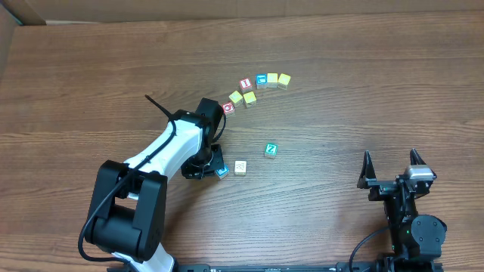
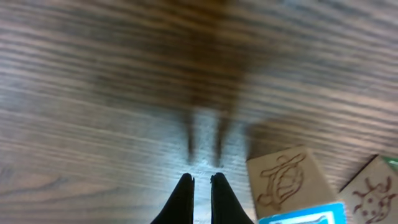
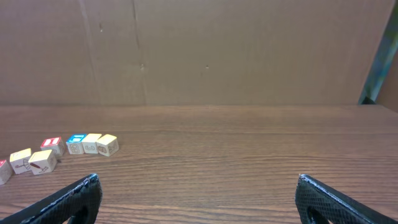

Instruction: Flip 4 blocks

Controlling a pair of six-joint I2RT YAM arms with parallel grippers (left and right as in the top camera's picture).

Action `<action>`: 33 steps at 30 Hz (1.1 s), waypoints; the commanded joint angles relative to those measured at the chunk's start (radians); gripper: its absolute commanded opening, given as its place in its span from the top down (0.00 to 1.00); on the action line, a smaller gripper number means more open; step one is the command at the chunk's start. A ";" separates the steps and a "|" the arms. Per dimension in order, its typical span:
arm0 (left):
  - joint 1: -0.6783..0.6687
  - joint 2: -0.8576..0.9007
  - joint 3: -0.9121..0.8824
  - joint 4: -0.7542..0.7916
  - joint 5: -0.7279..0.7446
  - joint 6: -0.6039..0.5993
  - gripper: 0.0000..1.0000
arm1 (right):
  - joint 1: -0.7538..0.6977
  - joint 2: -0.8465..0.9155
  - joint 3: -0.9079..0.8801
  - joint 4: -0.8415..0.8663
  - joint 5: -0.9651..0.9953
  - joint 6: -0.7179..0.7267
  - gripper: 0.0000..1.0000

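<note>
A table (image 1: pixel 340 91) of brown wood grain is spread across every view. Along its far edge a plain cardboard wall (image 3: pixel 249 50) is set upright, crossed by 2 vertical seams (image 3: pixel 135 50). A blurred green strip (image 3: pixel 380 62) is glimpsed at its right end.

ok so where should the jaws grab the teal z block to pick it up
Probably its two opposite side faces, coming straight down from above. The teal Z block lies flat with the Z face up and stands clear of the pale patterned block, so its sides are free. It looks slightly turned, so rotate the jaws to match.
</note>
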 commanded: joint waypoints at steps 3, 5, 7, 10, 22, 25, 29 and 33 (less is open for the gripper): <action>-0.008 -0.021 -0.013 0.029 0.041 -0.018 0.95 | 0.005 -0.007 -0.010 0.005 -0.002 -0.003 0.00; -0.008 -0.021 -0.013 0.037 0.060 -0.018 0.95 | 0.005 -0.007 -0.010 0.005 -0.002 -0.003 0.00; -0.008 -0.021 -0.013 0.047 0.081 -0.017 0.95 | 0.005 -0.007 -0.010 0.005 -0.002 -0.003 0.00; -0.008 -0.021 -0.013 0.060 0.083 -0.021 0.94 | 0.005 -0.007 -0.010 0.005 -0.002 -0.003 0.00; -0.008 -0.021 -0.013 0.076 0.075 -0.047 0.92 | 0.005 -0.007 -0.010 0.005 -0.002 -0.003 0.00; -0.006 -0.021 -0.013 0.075 0.091 -0.045 0.92 | 0.005 -0.007 -0.010 0.005 -0.002 -0.003 0.00; -0.014 -0.021 -0.013 0.032 0.113 -0.038 0.92 | 0.005 -0.007 -0.010 0.005 -0.002 -0.003 0.00; -0.022 -0.021 -0.013 -0.003 0.112 -0.039 0.91 | 0.005 -0.007 -0.010 0.005 -0.002 -0.003 0.00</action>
